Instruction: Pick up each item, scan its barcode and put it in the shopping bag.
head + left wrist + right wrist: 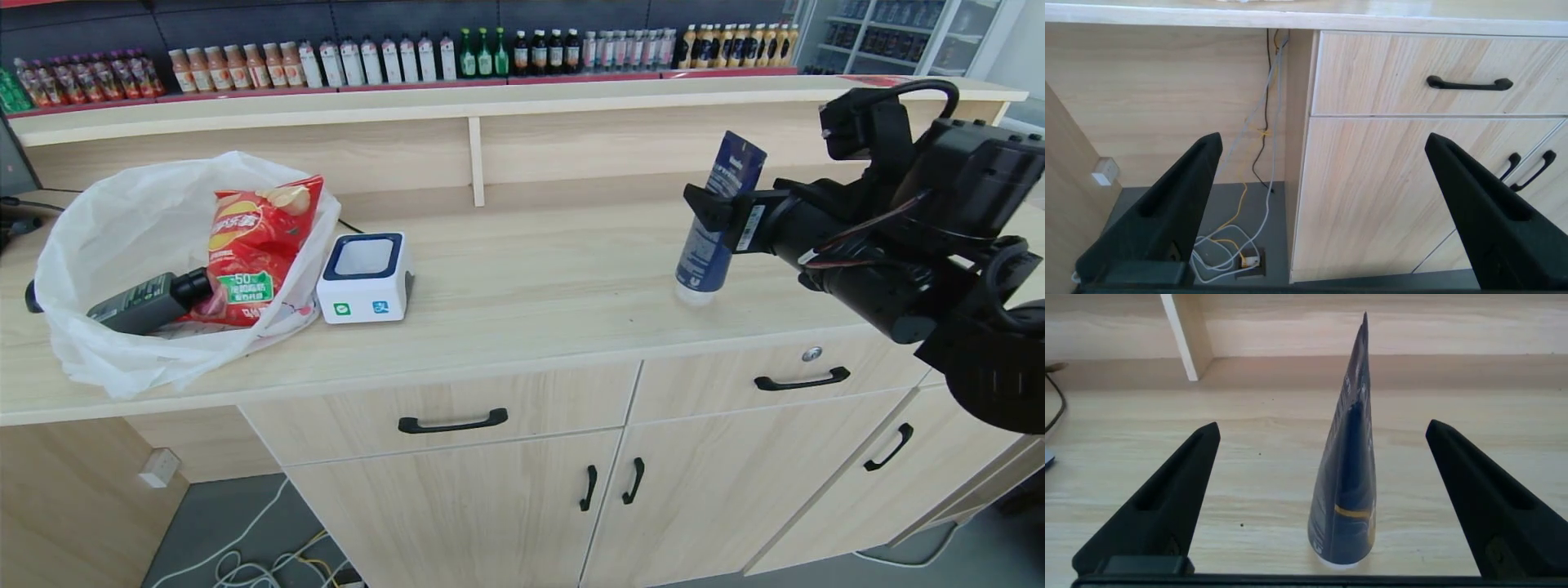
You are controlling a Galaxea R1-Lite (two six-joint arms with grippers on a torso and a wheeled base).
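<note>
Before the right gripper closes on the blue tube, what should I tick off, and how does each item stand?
1. Blue tube upright on the counter: ok.
2. Tube inside the open right gripper: ok.
3. Tube's barcode side: cannot tell.
4. Scanner window uncovered: ok.
5. Shopping bag mouth open: ok.
6. Left gripper open, low by the cabinet, away from the counter top: ok.

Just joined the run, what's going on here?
The right pincer, open, straddles a blue tube standing cap-down on the counter, not closed on it. Chips and a dark bottle already lie in the shopping bag, with the scanner beside it. The left pincer hangs open below the counter, facing the cabinets.
</note>
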